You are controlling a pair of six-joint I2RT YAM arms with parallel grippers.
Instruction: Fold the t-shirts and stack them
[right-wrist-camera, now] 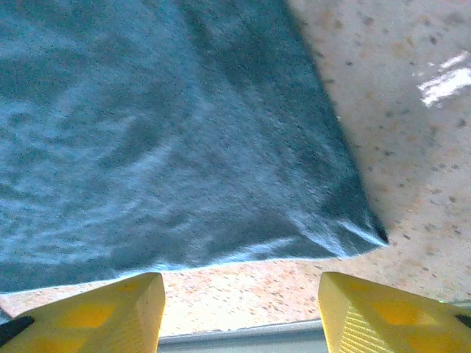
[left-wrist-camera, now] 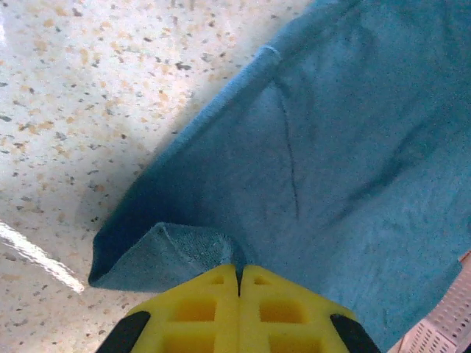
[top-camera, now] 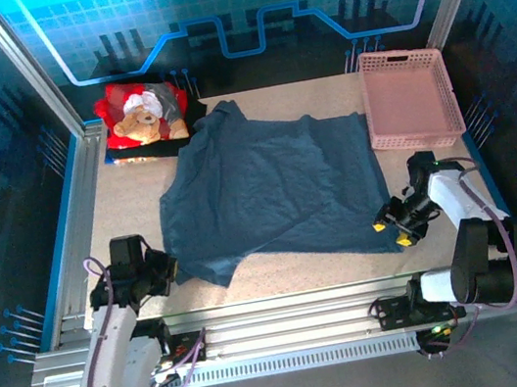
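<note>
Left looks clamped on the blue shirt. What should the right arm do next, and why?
Probably ease the right gripper forward and close on the slate-blue shirt: its fingers stand open with the hem just ahead, while the left gripper is shut on cloth.

Blue t-shirt (right-wrist-camera: 169, 140) corner — end effector (right-wrist-camera: 239, 288) agape

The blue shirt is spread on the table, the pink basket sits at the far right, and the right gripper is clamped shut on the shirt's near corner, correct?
No: the right gripper is open, jaws apart just short of the near corner of the blue shirt; the right wrist view shows it. The rest holds.
</note>
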